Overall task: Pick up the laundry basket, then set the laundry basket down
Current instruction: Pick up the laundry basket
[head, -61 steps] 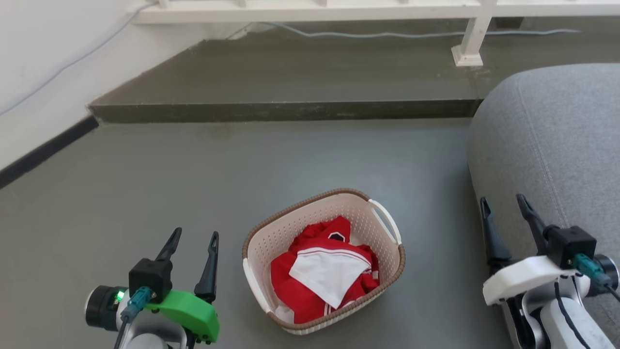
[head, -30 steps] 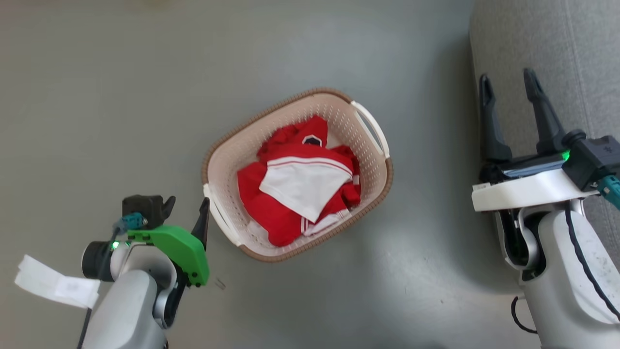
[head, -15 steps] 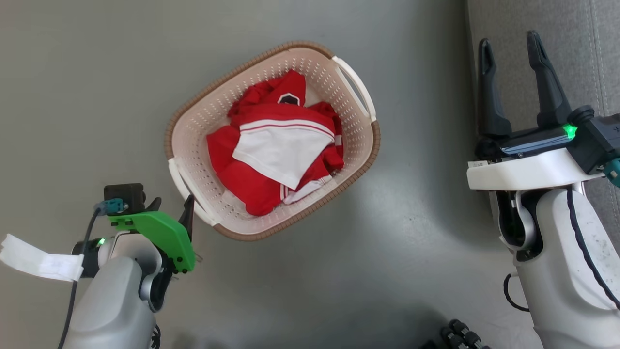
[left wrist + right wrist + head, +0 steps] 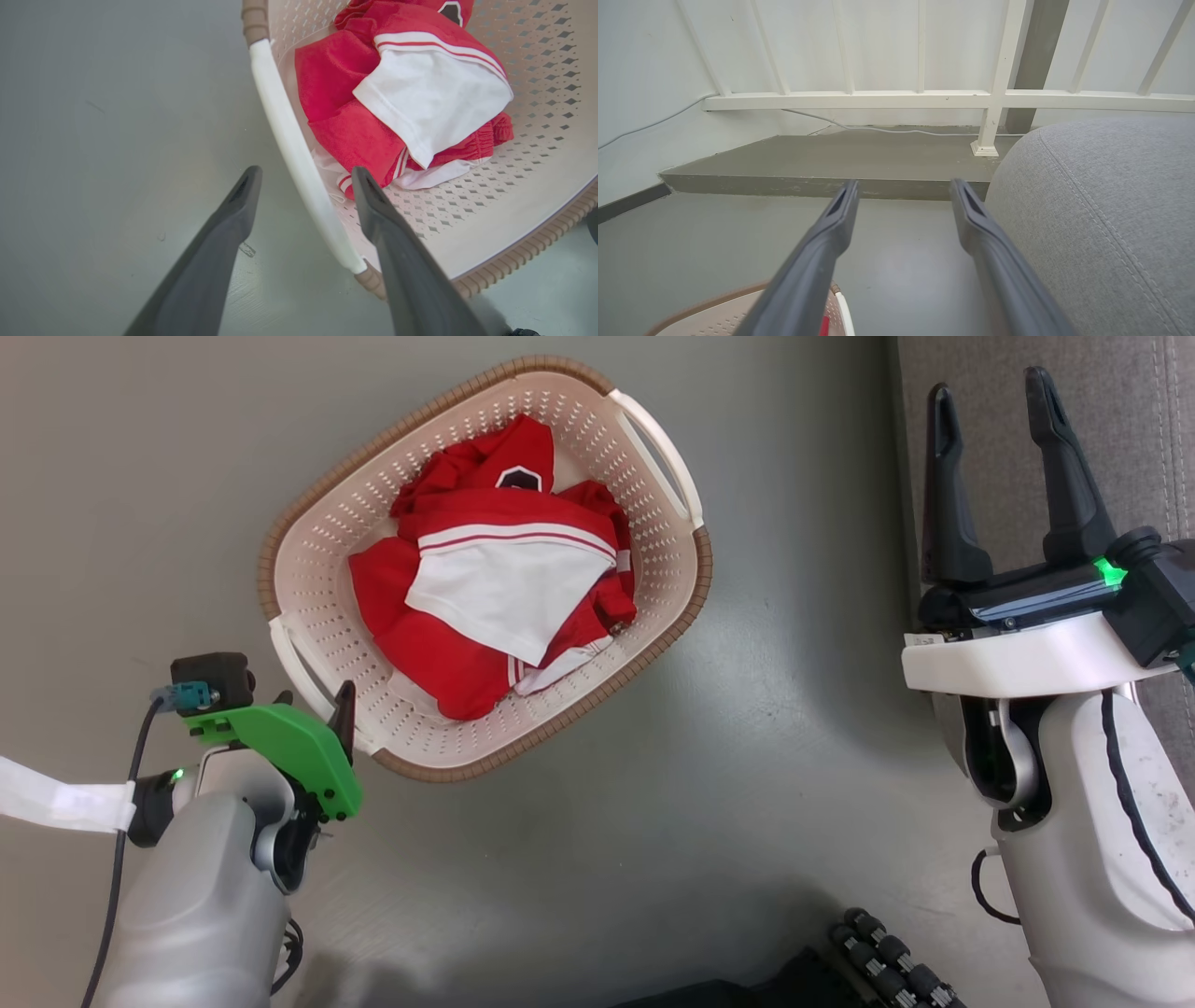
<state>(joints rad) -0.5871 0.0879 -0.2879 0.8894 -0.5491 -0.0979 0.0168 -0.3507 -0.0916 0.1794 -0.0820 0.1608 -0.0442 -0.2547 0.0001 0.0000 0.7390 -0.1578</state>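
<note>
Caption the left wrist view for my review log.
Open left pincer frames the white handle of the laundry basket between its fingers; red and white clothes lie inside.

A cream perforated basket (image 4: pixel 322 555) with a brown woven-look rim and two white side handles (image 4: pixel 658 453) stands upright on the grey floor (image 4: pixel 121 457), turned at an angle, red-and-white clothes (image 4: pixel 485 597) heaped inside.
</note>
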